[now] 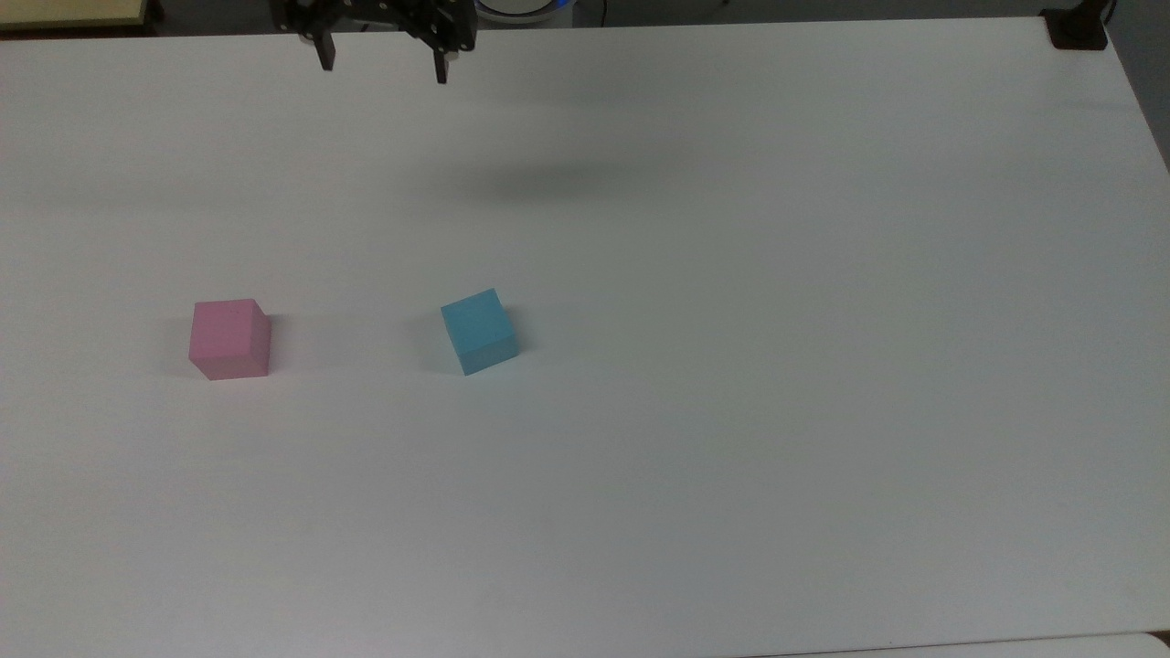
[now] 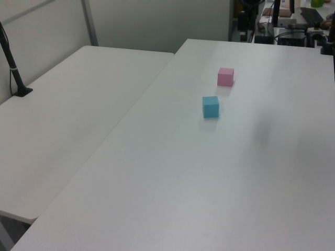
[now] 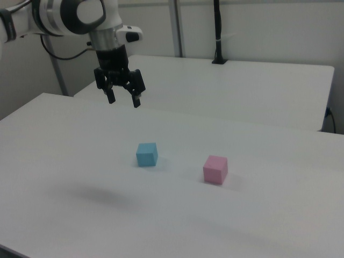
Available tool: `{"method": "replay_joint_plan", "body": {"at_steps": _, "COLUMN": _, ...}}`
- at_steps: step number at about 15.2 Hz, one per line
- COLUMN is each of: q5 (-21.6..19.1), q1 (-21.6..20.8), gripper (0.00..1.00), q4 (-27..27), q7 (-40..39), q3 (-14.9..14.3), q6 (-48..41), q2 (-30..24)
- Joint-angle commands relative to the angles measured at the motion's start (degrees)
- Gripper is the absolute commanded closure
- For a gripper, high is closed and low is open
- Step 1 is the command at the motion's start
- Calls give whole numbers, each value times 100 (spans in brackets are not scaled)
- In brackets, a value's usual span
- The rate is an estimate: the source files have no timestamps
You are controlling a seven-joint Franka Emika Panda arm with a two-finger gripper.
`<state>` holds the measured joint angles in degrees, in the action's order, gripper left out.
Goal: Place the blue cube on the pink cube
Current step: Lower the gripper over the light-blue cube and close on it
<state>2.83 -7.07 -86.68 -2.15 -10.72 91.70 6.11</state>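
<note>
The blue cube (image 1: 480, 331) rests on the white table, slightly rotated, near the middle in the top view; it also shows as the blue cube (image 2: 211, 106) and the blue cube (image 3: 147, 154). The pink cube (image 1: 229, 338) sits apart from it toward the top view's left, also seen as the pink cube (image 2: 225, 77) and the pink cube (image 3: 215, 169). My gripper (image 1: 383, 66) hangs high at the top edge of the top view, open and holding nothing. In the right view the gripper (image 3: 123, 100) hovers well above the table, up and to the left of the blue cube.
The white table (image 1: 731, 366) is broad and bare around the cubes. A second white table (image 2: 68, 120) adjoins it on the left view's left, carrying a black post (image 2: 13, 65). A black clamp (image 1: 1077, 27) sits at the top view's upper right corner.
</note>
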Motion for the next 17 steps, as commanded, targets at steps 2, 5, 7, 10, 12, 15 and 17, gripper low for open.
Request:
{"method": "replay_joint_plan", "body": {"at_steps": 2, "q5": -344, "q1": -216, "gripper": 0, "q4": -113, "q7": -804, "q3": -62, "q6": 822, "q2": 582}}
{"method": "replay_joint_plan", "body": {"at_steps": 5, "q5": -345, "q1": -348, "gripper": 0, "q4": -95, "q7": -1182, "q3": -53, "q6": 1367, "q2": 1206}}
{"method": "replay_joint_plan", "body": {"at_steps": 7, "q5": -336, "q1": -392, "gripper": 0, "q4": -86, "q7": -1288, "q3": -27, "q6": 1762, "q2": 1593}}
{"method": "replay_joint_plan", "body": {"at_steps": 10, "q5": -292, "q1": -418, "gripper": 0, "q4": -69, "q7": -1796, "q3": -27, "q6": 2106, "q2": 2042}}
{"method": "replay_joint_plan", "body": {"at_steps": 12, "q5": -283, "q1": -418, "gripper": 0, "q4": -69, "q7": -1956, "q3": -27, "q6": 2238, "q2": 2218}}
{"method": "replay_joint_plan", "body": {"at_steps": 15, "q5": -257, "q1": -427, "gripper": 0, "q4": -69, "q7": -1904, "q3": -36, "q6": 2572, "q2": 2464}}
{"method": "replay_joint_plan", "body": {"at_steps": 17, "q5": -265, "q1": -427, "gripper": 20, "q4": -86, "q7": -1904, "q3": -36, "q6": 2687, "q2": 2553}}
